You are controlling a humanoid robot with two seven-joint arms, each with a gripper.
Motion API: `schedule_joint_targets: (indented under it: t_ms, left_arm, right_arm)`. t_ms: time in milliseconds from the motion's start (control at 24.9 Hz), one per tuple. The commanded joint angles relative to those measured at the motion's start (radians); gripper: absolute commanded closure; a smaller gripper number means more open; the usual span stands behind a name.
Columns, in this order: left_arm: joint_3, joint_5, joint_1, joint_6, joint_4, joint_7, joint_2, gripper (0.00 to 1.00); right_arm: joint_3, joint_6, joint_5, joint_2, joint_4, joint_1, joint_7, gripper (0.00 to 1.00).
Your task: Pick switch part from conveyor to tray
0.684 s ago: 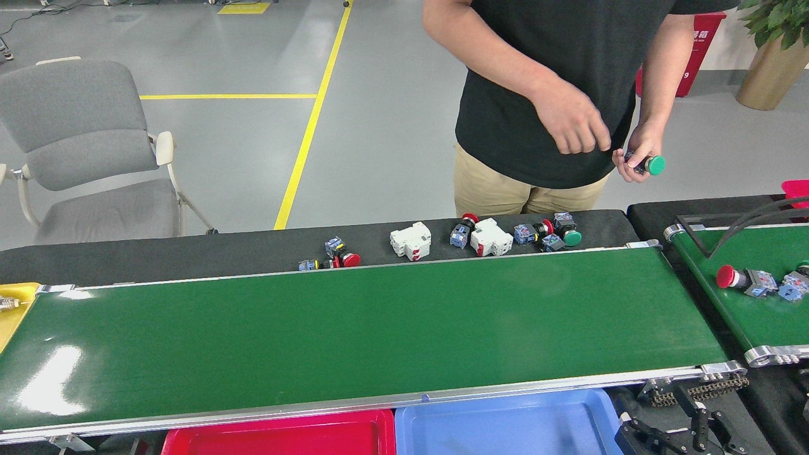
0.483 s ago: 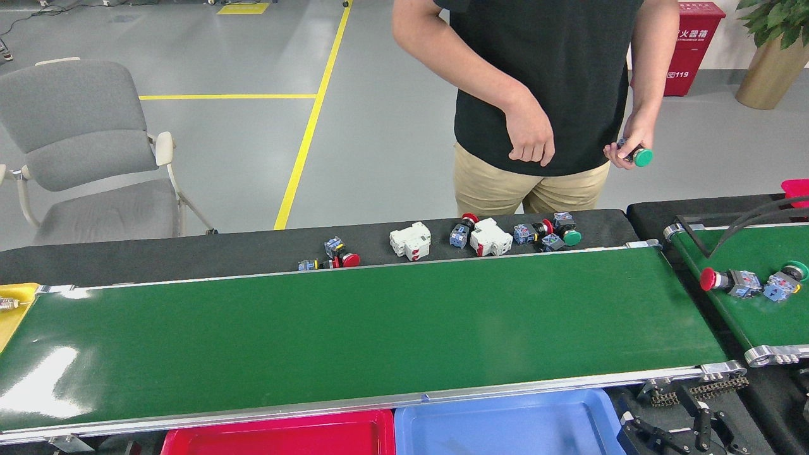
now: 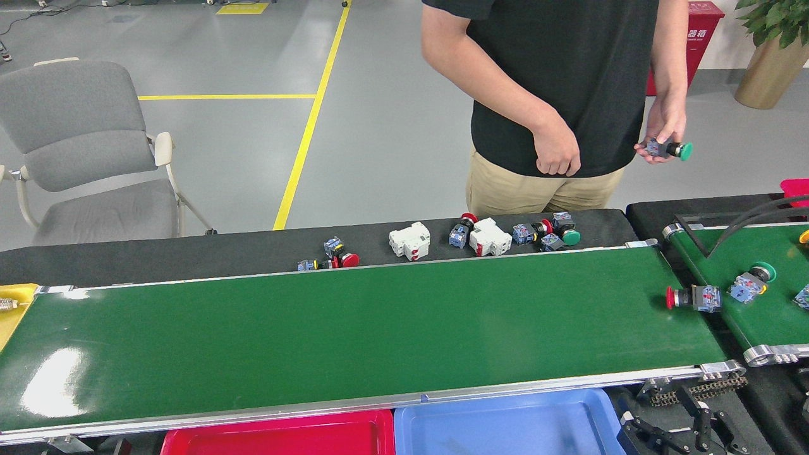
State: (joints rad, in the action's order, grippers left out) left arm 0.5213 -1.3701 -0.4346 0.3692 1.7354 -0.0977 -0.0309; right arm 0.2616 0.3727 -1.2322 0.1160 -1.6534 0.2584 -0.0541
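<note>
1. Far left: yellow tray (image 3: 14,316) at the conveyor's end, a small metal piece lying in it
2. Long glossy dark-green conveyor (image 3: 354,328), silver rails on both sides, bare across nearly its whole length
3. On the black table (image 3: 189,256) behind the belt: a row of loose parts, white breaker blocks (image 3: 411,241) among red- and green-capped switches
4. Under the near rail: red tray (image 3: 284,436), then blue tray (image 3: 505,423), side by side
5. Standing beyond the table: a person (image 3: 556,82), one hand (image 3: 663,126) holding a green-capped switch
6. At the conveyor's right end: switch part (image 3: 692,297), red mushroom cap pointing left, dark collar, grey-blue block behind, lying on its side, bridging the gap to the shorter belt (image 3: 758,309)
7. Only the right gripper in sight, at the bottom right, spread open
</note>
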Motion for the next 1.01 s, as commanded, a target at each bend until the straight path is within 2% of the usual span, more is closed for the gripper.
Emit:
schedule_joint_targets:
  t_ms: [0,282,402,563,644,804,965]
  left_arm:
    - [0.006,0.005,0.000,-0.003,0.012,-0.010,-0.001,0.00]
    - [0.005,0.003,0.000,-0.010,0.010,-0.008,0.000,0.00]
    - [-0.003,0.002,0.013,-0.026,0.004,-0.008,-0.001,0.00]
    - [0.000,0.002,0.011,-0.068,0.006,-0.007,-0.001,0.00]
    - [-0.006,0.002,0.011,-0.098,0.004,-0.008,-0.003,0.00]
    - [-0.007,0.002,0.011,-0.096,0.004,-0.007,-0.004,0.00]
    - [-0.007,0.002,0.011,-0.095,0.004,-0.007,-0.007,0.00]
  right_arm:
    - [0.007,0.000,0.003,0.008,-0.011,-0.011,0.007,0.00]
    - [0.011,-0.043,0.002,0.024,-0.009,-0.014,0.000,0.00]
    - [0.013,-0.072,0.002,0.047,-0.003,-0.041,-0.006,0.00]
    - [0.011,-0.115,0.003,0.062,0.038,-0.137,-0.073,0.00]
    - [0.008,-0.109,0.002,0.067,0.056,-0.146,-0.075,0.00]
    - [-0.022,-0.109,-0.009,0.090,0.086,-0.151,-0.084,0.00]
    - [-0.051,-0.120,-0.013,0.090,0.107,-0.182,-0.085,0.00]
